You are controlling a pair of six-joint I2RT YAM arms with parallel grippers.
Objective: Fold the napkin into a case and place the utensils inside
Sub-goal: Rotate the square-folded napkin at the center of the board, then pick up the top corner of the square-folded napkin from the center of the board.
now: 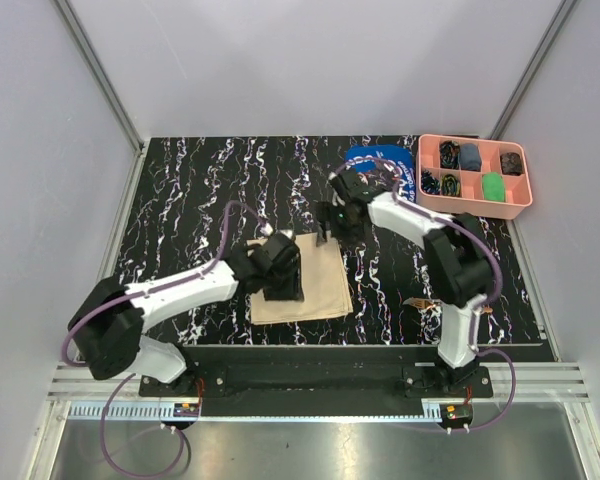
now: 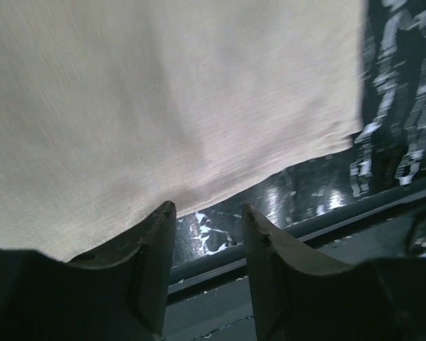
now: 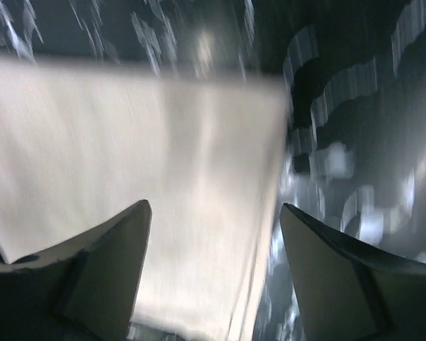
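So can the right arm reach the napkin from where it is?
Probably yes. The right tool hangs open just above the napkin near its far edge, and nothing sits between them.

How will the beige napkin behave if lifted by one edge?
Likely floppy: the napkin lies flat and thin, so a lifted edge should drape. Probably light; its visible weave suggests grip, not slip. A push may bunch it rather than slide it on the table.
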